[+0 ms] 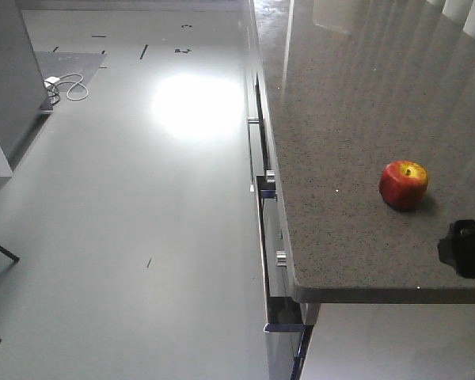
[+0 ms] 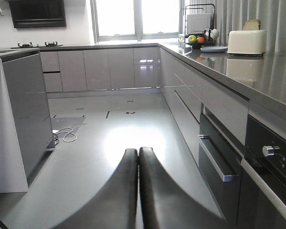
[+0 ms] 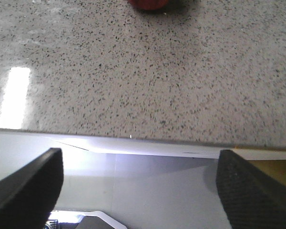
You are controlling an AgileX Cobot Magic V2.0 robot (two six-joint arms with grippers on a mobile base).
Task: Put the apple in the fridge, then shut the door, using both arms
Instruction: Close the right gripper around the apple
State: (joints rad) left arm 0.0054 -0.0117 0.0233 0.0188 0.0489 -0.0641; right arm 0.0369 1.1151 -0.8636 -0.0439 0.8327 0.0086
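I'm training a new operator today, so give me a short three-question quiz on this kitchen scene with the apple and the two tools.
1. True or false: the apple rests on the speckled countertop, with no tool touching it.
2. The left tool is: A, wide open; B, shut with nothing between its fingers; C, gripping the apple.
3. Fill the gap: the right tool, at the countertop's edge and short of the apple, is ___.

Key: 1 true. 2 B. 3 open.
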